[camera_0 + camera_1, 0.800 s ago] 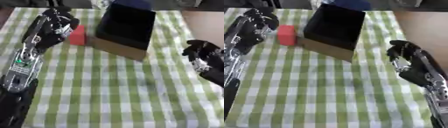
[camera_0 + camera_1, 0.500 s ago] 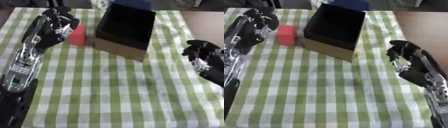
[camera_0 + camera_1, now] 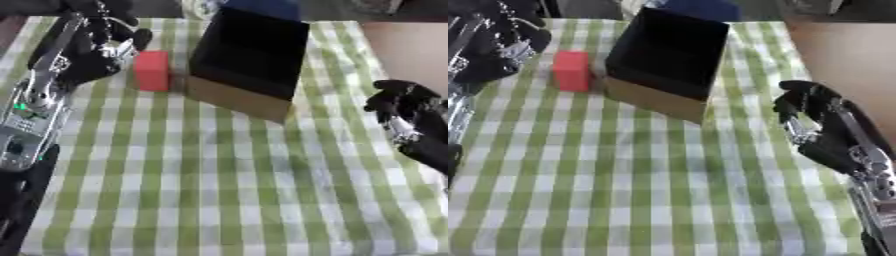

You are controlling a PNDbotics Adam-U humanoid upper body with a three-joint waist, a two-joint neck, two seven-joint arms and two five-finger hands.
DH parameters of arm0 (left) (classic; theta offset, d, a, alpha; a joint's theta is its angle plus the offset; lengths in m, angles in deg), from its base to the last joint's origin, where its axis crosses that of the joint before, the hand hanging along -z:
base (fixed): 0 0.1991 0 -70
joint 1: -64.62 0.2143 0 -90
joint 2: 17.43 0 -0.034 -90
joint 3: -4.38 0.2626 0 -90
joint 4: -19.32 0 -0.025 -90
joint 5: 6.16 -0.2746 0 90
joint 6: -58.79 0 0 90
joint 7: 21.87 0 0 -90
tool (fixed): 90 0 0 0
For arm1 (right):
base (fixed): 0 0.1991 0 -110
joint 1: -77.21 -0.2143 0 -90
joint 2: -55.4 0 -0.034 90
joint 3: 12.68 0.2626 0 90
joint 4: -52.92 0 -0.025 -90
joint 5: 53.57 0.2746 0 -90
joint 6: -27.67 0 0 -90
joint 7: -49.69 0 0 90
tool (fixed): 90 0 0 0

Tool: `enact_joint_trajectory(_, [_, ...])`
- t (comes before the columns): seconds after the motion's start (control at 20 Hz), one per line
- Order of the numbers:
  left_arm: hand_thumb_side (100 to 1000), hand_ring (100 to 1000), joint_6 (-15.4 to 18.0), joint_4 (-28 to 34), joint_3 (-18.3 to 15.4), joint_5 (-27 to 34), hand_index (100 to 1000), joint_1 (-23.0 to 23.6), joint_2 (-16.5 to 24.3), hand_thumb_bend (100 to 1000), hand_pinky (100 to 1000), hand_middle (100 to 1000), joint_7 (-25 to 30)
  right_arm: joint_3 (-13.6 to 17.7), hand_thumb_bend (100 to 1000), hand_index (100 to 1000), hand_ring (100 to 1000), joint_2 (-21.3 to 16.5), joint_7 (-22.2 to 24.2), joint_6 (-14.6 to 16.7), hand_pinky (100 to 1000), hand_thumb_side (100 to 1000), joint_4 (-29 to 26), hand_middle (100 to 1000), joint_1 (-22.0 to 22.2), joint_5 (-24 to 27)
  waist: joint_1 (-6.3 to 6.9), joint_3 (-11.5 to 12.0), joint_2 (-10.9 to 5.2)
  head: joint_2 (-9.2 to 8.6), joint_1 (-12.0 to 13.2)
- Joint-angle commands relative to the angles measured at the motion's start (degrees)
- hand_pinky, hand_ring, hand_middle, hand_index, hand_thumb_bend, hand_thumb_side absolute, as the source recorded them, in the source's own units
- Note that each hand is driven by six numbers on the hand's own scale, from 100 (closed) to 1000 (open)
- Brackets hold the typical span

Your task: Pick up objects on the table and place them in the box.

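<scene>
**Left hand near the red block**

Little has moved since the earlier frames: the left hand stays just left of the block, a touch farther off, and the right hand keeps its place at the right side. The block and box have not shifted.

The block sits on the checked surface, just beside the box's left wall, apart from it by a thin strip of cloth or perhaps touching; I cannot tell which. It stands upright, about as tall as wide. The box is open, dark inside, with a brown outer wall. Only 1 object to pick shows here.

Fingers of the left hand are curled and hold nothing; they hang next to the block's left face, with no clear contact. Fingers of the right hand are also curled, empty, above the cloth near its right edge.

The block looks rigid and light, likely foam or wood, with flat matte faces that should not slip much. Its 2 broad opposite sides offer the best hold, thumb on one and fingers on the other. The box wall crowds its right face, so taking it front to back may be easier.
</scene>
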Motion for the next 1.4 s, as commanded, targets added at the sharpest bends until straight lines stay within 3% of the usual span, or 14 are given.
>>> enact_joint_trajectory(0.05, [396,621,0.47,-1.11,0.76,-2.67,797,-2.92,6.0,521,707,625,1.46,0.36,100,825,675,-1.22,-0.01,-0.09,794,416,-0.96,621,-0.22,-0.24,0.22,-0.1,-1.18,0.05,0.04])
enact_joint_trajectory(0.35, [382,638,2.44,-5.7,4.26,-7.89,806,-9.35,13.9,529,730,636,5.56,0.21,100,825,675,-1.54,0.14,-0.07,794,416,-0.85,621,-0.01,-0.31,0.67,-0.37,-1.54,0.32,0.23])
enact_joint_trajectory(0.6, [352,663,6.11,-12.71,11.15,-12.39,811,-16.17,19.01,539,754,651,10.0,-0.08,100,825,675,-1.73,0.44,-0.04,794,418,-0.75,621,0.08,-0.31,1.1,-0.87,-1.79,0.59,0.68])
enact_joint_trajectory(0.75, [341,668,8.21,-17.32,14.0,-15.23,811,-19.51,18.56,536,759,652,12.85,-0.09,100,825,675,-1.82,0.51,-0.04,794,419,-0.68,621,0.26,-0.32,1.18,-0.93,-1.91,0.79,0.64])
enact_joint_trajectory(1.15, [320,695,13.71,-28.28,17.69,-22.82,828,-24.84,15.42,546,781,679,20.43,-0.18,100,825,675,-1.93,0.59,-0.05,794,423,-0.53,621,0.5,-0.35,1.36,-1.01,-2.06,1.44,0.52])
enact_joint_trajectory(1.4, [314,703,15.84,-32.61,17.99,-27.53,827,-27.1,12.85,553,786,681,25.14,-0.17,100,826,676,-1.91,0.58,-0.07,794,428,-0.46,621,0.66,-0.3,1.27,-0.94,-2.2,1.63,0.52])
